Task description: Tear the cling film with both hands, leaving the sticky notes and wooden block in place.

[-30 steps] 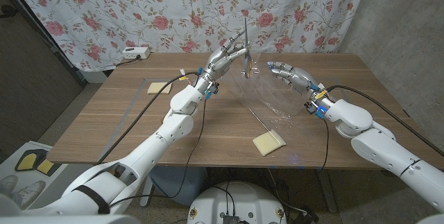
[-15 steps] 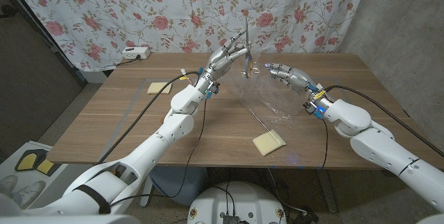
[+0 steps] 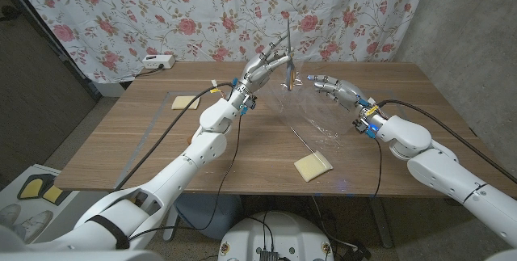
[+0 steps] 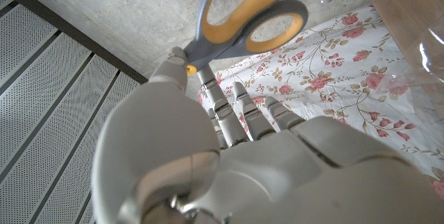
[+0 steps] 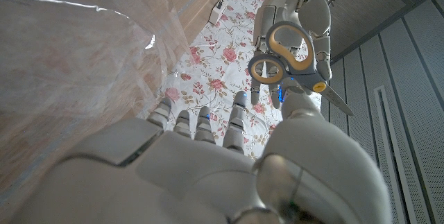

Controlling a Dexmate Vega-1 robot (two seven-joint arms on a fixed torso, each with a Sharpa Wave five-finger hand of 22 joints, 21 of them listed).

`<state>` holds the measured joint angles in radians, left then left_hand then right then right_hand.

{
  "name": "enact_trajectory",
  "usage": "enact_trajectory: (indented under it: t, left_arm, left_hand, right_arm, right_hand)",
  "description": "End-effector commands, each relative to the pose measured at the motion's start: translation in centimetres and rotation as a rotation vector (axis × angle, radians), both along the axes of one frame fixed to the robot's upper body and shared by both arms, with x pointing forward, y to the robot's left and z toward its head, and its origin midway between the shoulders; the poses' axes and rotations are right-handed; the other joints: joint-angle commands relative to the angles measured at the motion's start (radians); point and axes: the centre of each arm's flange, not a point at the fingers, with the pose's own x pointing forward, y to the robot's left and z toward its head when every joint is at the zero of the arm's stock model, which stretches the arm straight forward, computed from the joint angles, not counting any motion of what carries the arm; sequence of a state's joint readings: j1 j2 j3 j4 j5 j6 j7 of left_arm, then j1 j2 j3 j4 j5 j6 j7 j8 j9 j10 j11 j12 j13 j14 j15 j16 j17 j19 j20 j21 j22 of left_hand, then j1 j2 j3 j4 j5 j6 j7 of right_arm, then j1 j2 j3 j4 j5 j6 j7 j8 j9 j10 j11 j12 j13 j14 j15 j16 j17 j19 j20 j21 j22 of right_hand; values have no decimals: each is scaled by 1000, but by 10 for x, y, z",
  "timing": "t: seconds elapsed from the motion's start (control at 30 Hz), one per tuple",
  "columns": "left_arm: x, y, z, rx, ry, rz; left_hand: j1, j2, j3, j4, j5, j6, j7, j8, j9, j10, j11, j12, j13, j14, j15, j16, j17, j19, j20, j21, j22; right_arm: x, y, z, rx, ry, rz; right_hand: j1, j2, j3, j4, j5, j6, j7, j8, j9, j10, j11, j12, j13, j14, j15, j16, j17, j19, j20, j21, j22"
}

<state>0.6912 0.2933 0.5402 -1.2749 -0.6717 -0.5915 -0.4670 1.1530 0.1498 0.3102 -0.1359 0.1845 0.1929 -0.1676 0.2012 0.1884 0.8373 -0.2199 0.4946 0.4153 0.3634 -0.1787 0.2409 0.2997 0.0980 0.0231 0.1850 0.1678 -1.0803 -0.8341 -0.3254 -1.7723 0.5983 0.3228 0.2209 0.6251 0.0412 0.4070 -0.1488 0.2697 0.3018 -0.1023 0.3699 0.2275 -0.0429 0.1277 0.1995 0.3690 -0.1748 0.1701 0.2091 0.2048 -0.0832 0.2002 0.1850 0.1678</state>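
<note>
Above the middle of the wooden table [image 3: 161, 132], the left hand [image 3: 260, 69] grips grey-and-orange scissors [image 3: 287, 51] upright; the right hand [image 3: 331, 88], fingers apart, holds nothing, with clear cling film [image 3: 311, 115] lying beneath.

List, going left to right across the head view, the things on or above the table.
Sticky notes → left hand → scissors → right hand
</note>
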Motion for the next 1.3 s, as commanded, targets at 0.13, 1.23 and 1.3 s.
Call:
enact_trajectory:
  t: [0.13,1.23,1.3]
  left_arm:
    - [0,-4,0,1,3,-6]
    - [0,-2,-4,-22,10,-17]
    - [1,-2,-4,-30,11,-18]
  left_hand:
    - [13,23,24,11,6,9,1,0,2,2,-5,24,134,-21,-21,8,3,-2,2,4,3]
    - [9,22,27,11,6,10,-1,-1,2,2,-5,24,141,-21,-21,9,6,-3,2,4,3]
    - [9,22,27,11,6,10,0,-1,2,2,-5,24,141,-21,-20,9,6,-3,2,4,3]
  right_arm:
    - [3,-1,-1,1,7,6]
    - [7,5,-3,-3,14,43]
    - [6,5,-4,-6,14,42]
  right_hand:
    - [3,8,3,-6,-5,17,15,-9,-5,-33,-6,-5,-3,-123,-14,-16,3,-23,-1,-3,3]
    - [22,30,16,-11,-3,57,-4,-27,-17,-109,-18,-7,-27,-196,-42,-15,6,-87,7,-5,5]
    - [25,30,17,-13,-3,53,1,-30,-17,-109,-18,-6,-28,-196,-42,-14,6,-87,7,-4,5]
